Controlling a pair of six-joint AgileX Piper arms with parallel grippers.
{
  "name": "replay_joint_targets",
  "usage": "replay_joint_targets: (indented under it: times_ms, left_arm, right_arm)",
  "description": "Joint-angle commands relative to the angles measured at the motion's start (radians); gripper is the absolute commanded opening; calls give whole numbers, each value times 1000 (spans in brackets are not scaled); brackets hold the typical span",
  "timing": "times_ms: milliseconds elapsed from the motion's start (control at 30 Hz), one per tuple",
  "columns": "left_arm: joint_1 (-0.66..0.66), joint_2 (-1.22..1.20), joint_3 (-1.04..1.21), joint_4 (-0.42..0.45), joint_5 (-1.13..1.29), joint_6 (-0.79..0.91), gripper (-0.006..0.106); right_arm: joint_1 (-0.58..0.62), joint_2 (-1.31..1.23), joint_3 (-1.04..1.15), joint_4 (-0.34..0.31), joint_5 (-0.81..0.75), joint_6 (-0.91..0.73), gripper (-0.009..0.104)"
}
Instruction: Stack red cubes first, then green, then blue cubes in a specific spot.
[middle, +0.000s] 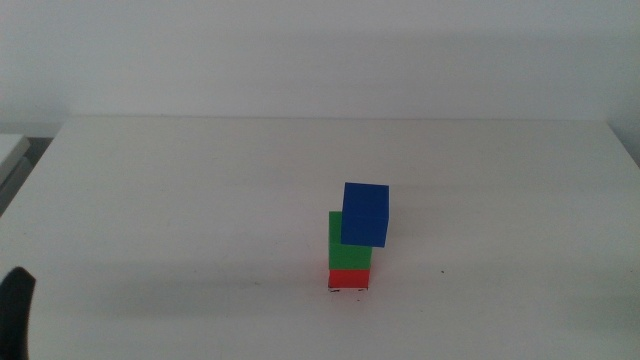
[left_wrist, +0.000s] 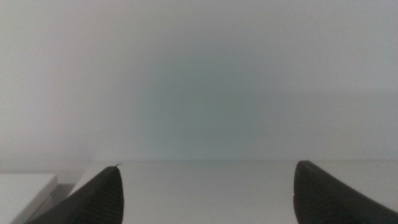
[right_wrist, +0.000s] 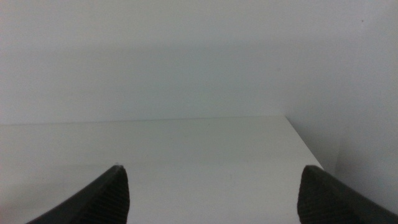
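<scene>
White bench (middle: 200, 200) under a plain pale wall, evenly lit, matte, with a tiny dark dot off to the side of the stack. Three cubes in all, one of each colour, piled into a single column well ahead of and to the right of the left pincer (middle: 15, 310): one red cube (middle: 349, 279) at the base, one green cube (middle: 345, 240) on it, one blue cube (middle: 365, 214) on top. Blue one shifted sideways, overhanging the green and covering much of its face. Only a thin strip of red showing. Black corner marks of the marked spot (middle: 348, 291) just peeking out at the foot of the red cube; the rest of the square hidden beneath it.

Left pincer cut off at the lower corner of the middle view, only a dark sliver showing; in the left wrist view (left_wrist: 205, 193) jaws spread wide, released, gripping nothing. Right pincer (right_wrist: 211, 193) outside the middle view, likewise splayed apart and empty, facing bare bench and wall, no cube in sight there.
</scene>
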Motion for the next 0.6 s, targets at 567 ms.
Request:
replay_joint_targets:
  times_ms: [567]
  left_arm:
    - [1,-5,1,23,100,-11,94]
  right_arm:
    - [-4,-5,3,-8,-6,-5,93]
